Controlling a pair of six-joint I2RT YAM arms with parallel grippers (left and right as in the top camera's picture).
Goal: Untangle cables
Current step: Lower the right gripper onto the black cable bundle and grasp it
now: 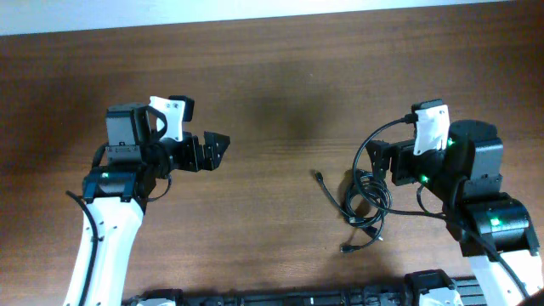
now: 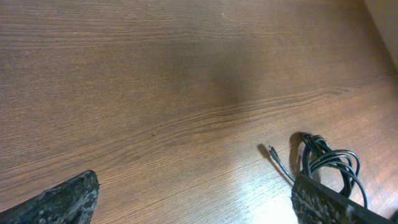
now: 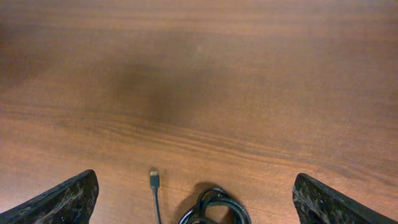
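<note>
Both grippers gape empty: overhead, left gripper (image 1: 214,148) sits well apart from the cables (image 1: 365,204) heaped just beside right gripper (image 1: 382,161); left wrist sees them low by one finger; right wrist (loops bottom centre) suggests pinching one loose plug end (image 3: 153,172), not the bundle.

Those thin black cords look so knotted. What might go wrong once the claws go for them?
The cables lie in one overlapping coil just by the open right claw, so it may pinch several strands at once and drag the whole bundle. They lie flat on the table and look far thinner than the claw, so a grab may slip. Pulling only the loose plug end might tighten the tangle.
</note>
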